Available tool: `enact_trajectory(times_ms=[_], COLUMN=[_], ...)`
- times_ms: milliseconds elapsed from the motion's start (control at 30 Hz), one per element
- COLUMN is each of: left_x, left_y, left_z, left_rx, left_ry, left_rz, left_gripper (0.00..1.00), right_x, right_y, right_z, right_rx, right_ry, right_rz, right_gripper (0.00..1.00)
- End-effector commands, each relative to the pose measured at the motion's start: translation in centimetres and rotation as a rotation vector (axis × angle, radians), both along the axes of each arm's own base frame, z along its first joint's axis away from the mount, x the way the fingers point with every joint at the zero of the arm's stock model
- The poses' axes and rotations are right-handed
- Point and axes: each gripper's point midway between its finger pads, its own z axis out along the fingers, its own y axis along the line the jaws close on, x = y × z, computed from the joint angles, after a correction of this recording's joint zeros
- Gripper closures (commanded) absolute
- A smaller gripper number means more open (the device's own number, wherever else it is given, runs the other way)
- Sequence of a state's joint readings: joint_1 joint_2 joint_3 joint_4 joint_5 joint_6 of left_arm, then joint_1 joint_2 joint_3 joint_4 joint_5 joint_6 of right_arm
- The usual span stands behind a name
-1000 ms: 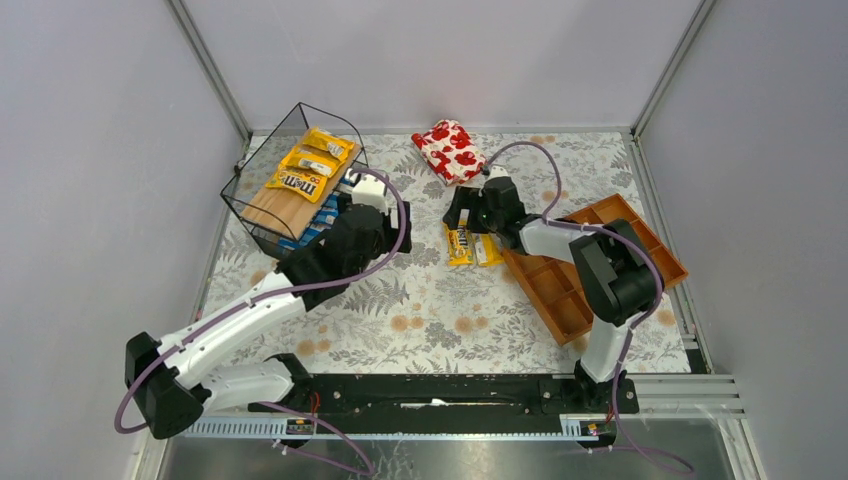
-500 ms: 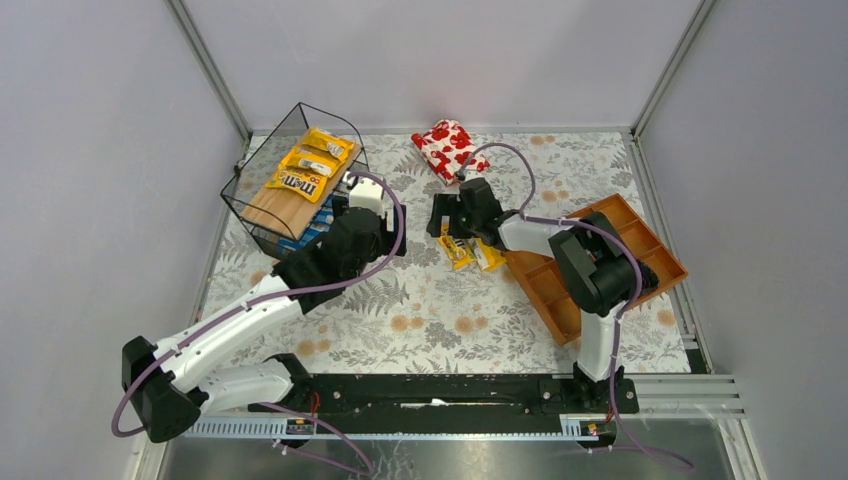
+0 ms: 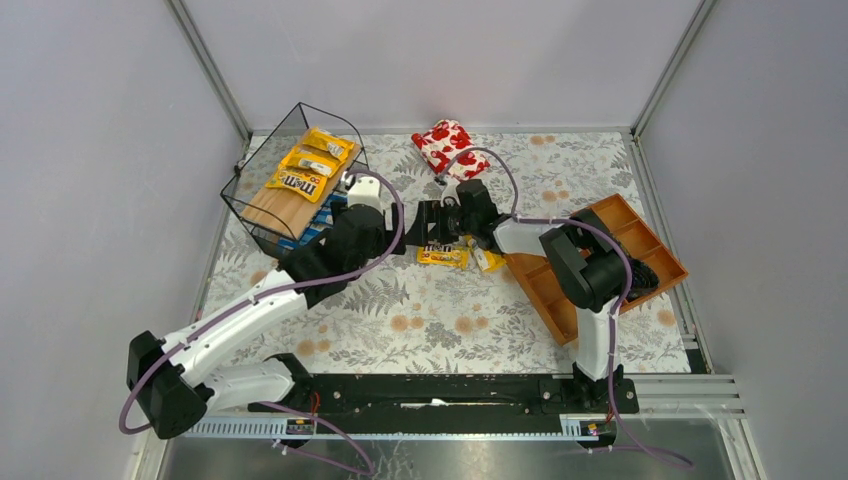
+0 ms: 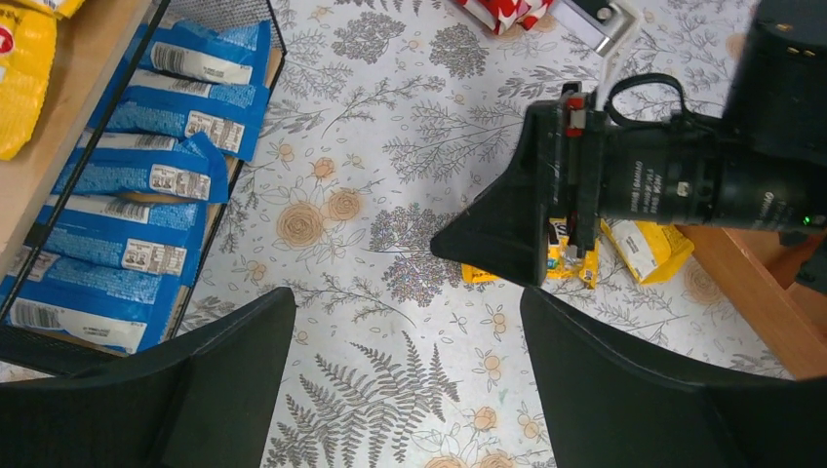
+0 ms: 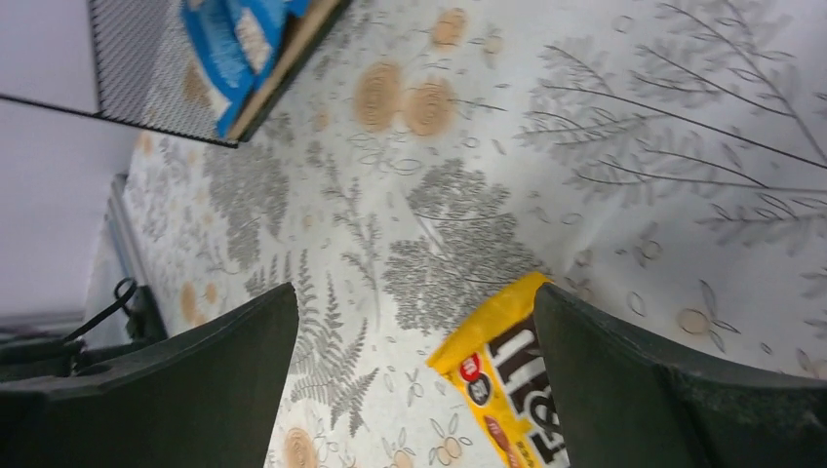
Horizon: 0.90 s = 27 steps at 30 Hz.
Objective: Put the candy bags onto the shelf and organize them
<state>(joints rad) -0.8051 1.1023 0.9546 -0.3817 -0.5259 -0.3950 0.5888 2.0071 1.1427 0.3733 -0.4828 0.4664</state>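
Floral tablecloth (image 3: 420, 320): your right gripper (image 5: 410, 302) sits wide open, empty, over the yellow candy bag (image 5: 507, 390), which lies off-centre between the jaws, long axis skewed to them.

A lab test cell — grey panel walls (image 3: 100, 150), aluminium framing (image 3: 208, 70).

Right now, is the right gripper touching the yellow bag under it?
Cannot tell. Right wrist view: the open right gripper straddles the yellow candy bag, one finger hiding its edge.
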Motion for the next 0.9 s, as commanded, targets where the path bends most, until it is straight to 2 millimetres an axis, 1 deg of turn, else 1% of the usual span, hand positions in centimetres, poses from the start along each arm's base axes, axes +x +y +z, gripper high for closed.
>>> enact_trajectory(times_ms=[0, 33, 67, 133, 233, 267, 333, 367, 433, 467, 533, 600, 667, 767, 867], left_x=[0.6, 0.7, 0.7, 1.0, 1.2, 1.3, 1.5, 1.4, 1.8, 2.1, 2.6, 3.3, 4.0, 4.7, 4.9], left_y=[-0.5, -0.7, -0.8, -1.0, -1.5, -1.7, -2.4, -3.1, -4.0, -4.6, -5.8, -6.4, -6.4, -6.7, -7.4], left_z=[-0.8, -1.3, -1.8, -2.8, -4.5, -5.0, -6.0, -6.4, -7.2, -8.0, -9.0, -10.6, -11.7, -12.4, -12.7], left_rx=[-0.117, -0.143, -0.163, -0.214, -0.294, -0.322, -0.373, -0.401, -0.436, -0.446, -0.462, -0.463, -0.477, -0.551, -0.610], left_ry=[0.055, 0.078, 0.100, 0.142, 0.218, 0.245, 0.308, 0.343, 0.392, 0.421, 0.454, 0.498, 0.527, 0.539, 0.558], left_rz=[0.027, 0.025, 0.022, 0.013, -0.006, -0.017, -0.036, -0.063, -0.077, -0.083, -0.114, -0.113, -0.105, -0.121, -0.164], left_gripper=[0.09, 0.09, 0.09, 0.09, 0.10, 0.10, 0.10, 0.11, 0.13, 0.13, 0.14, 0.17, 0.22, 0.22, 0.23], right_x=[-1.6, -1.7, -1.5, -0.9, 0.3, 0.5, 1.0, 1.2, 1.4, 1.4, 1.5, 1.5, 1.5, 1.8, 1.6], right_y=[2.2, 1.9, 1.5, 0.5, -1.4, -2.0, -3.1, -3.6, -4.1, -4.3, -4.4, -4.4, -4.5, -5.0, -5.5], right_z=[4.2, 4.6, 4.5, 5.0, 4.8, 4.8, 5.0, 5.2, 5.4, 5.5, 5.4, 5.4, 5.1, 4.8, 4.6], right_rx=[0.175, 0.174, 0.159, 0.127, 0.045, 0.027, -0.003, -0.014, -0.022, -0.020, -0.012, -0.001, 0.002, -0.015, -0.028], right_ry=[-0.090, -0.108, -0.122, -0.167, -0.220, -0.228, -0.257, -0.268, -0.283, -0.284, -0.280, -0.273, -0.258, -0.237, -0.214], right_rz=[0.144, 0.130, 0.109, 0.055, -0.049, -0.071, -0.117, -0.136, -0.161, -0.171, -0.188, -0.194, -0.195, -0.214, -0.240], right_gripper=[0.03, 0.02, 0.01, 0.00, 0.00, 0.00, 0.00, 0.00, 0.01, 0.01, 0.05, 0.10, 0.16, 0.23, 0.27])
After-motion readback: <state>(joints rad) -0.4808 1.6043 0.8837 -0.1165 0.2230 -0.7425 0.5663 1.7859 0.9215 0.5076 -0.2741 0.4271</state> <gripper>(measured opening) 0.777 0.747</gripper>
